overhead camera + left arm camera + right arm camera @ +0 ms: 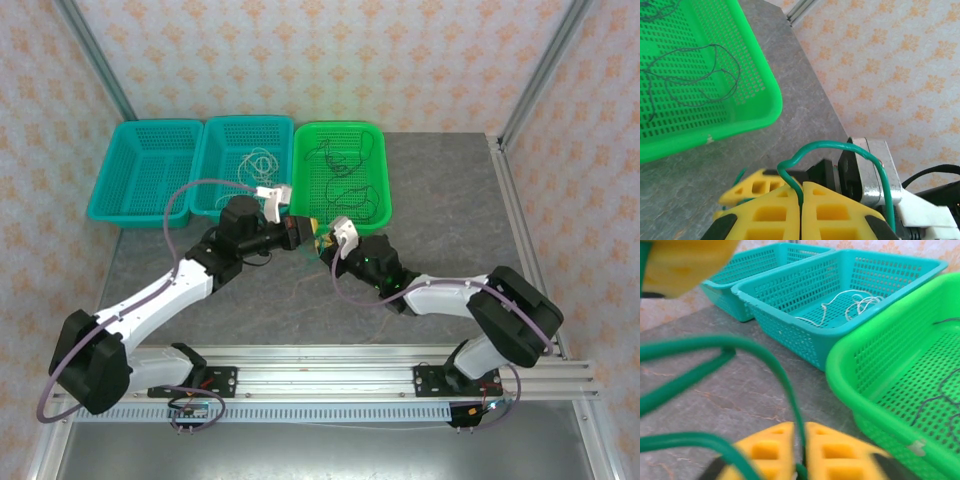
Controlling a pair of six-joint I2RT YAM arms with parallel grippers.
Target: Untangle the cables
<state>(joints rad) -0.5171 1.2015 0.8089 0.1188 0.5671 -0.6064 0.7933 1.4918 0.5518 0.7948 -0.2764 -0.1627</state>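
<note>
A green cable [840, 146] is held between both grippers well above the table, in front of the green basket [375, 195]. My left gripper [801, 186] is shut on one stretch of it, which arches up from the yellow pads. My right gripper [802, 432] is shut on another stretch of the green cable [777, 365], which loops off to the left. In the top view the left gripper [300, 232] and the right gripper [326, 240] nearly touch. Thin black cables [345, 170] lie in the green basket. A white cable [262, 162] lies in the middle teal basket [225, 190].
An empty teal basket [145, 170] stands at the far left of the row of three. The grey table [440, 220] is bare to the right of the baskets. Metal frame posts and patterned walls close in the back and sides.
</note>
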